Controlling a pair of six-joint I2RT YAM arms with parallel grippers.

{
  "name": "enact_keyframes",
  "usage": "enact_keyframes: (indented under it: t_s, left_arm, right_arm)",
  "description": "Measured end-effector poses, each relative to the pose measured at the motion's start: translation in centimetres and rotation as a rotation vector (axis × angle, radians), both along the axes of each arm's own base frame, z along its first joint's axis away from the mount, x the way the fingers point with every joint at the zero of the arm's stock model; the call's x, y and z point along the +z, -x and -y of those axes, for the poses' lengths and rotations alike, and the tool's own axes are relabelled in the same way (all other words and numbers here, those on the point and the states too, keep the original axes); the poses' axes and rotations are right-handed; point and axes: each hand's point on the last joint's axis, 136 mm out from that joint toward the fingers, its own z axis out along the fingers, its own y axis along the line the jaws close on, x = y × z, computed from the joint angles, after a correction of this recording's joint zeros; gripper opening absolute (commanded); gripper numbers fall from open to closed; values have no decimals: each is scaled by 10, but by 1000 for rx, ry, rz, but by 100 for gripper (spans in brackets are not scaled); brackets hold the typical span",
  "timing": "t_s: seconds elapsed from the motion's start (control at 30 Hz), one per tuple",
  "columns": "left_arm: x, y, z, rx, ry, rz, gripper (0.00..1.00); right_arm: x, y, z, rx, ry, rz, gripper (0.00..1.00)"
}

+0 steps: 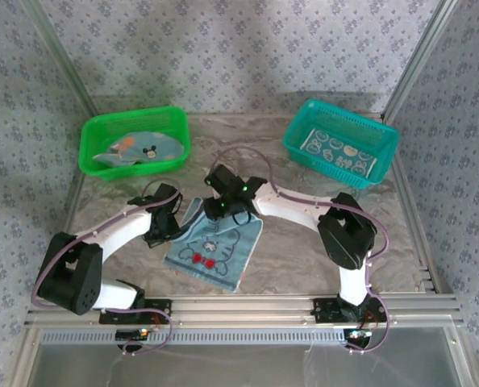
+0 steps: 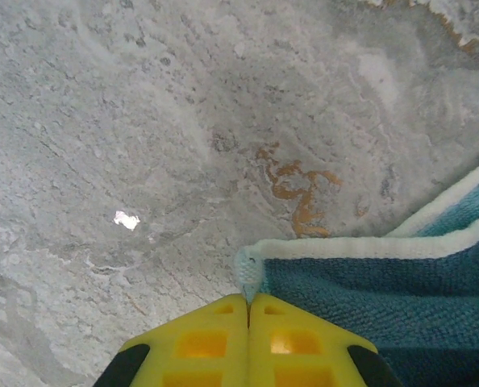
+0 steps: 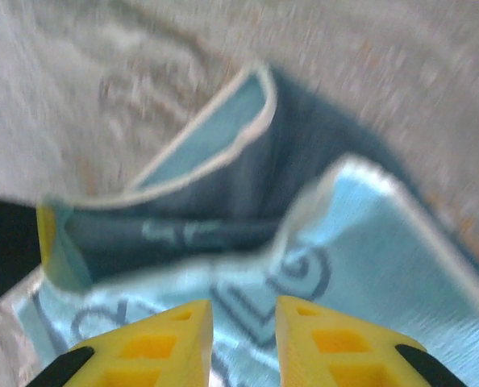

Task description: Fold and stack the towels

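Towel [image 1: 215, 250] — fuzzy matt cloth; green basket [image 1: 135, 167] — plastic.

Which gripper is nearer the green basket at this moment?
Left. The left gripper, shut on a corner of the towel, lies on the near side of the green basket; the right gripper hovers farther right over the same towel.

Towel [image 1: 211, 250]: was light blue on its face, deeper teal on the turned side, white-edged, with a dark-outlined cartoon and red patches.
Green basket [image 1: 131, 118]: bright green lattice. The second towel [image 1: 139, 149] in it showed pale blue, orange and black.
Teal basket [image 1: 297, 135]: teal lattice. The third towel [image 1: 340, 153] was pale with ring outlines.
Table [image 1: 304, 250]: grey, marbled, with several rust-brown stains [image 2: 297, 189].
Walls [image 1: 239, 48]: grey-lilac, small repeated sprigs.
Left gripper [image 2: 248, 302], right gripper [image 3: 241, 305]: yellow fingers, black behind.
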Motion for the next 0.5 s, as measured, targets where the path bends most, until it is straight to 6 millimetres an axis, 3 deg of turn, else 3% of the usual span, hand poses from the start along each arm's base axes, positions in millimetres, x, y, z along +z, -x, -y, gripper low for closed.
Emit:
enact_keyframes:
  t_s: [0.1, 0.2, 0.37, 0.5]
  left_arm:
    - [-2, 0, 1, -1, 1, -6, 0]
    - [-2, -1, 2, -2, 7, -1, 0]
    - [-2, -3, 4, -6, 19, 6, 0]
    - [-3, -3, 5, -8, 25, 6, 0]
  right_arm:
    - [-27, 26, 6, 22, 45, -56, 29]
    - [-37, 33, 13, 8, 67, -84, 30]
    - [-28, 16, 13, -45, 39, -78, 40]
    - [-4, -15, -1, -86, -14, -34, 45]
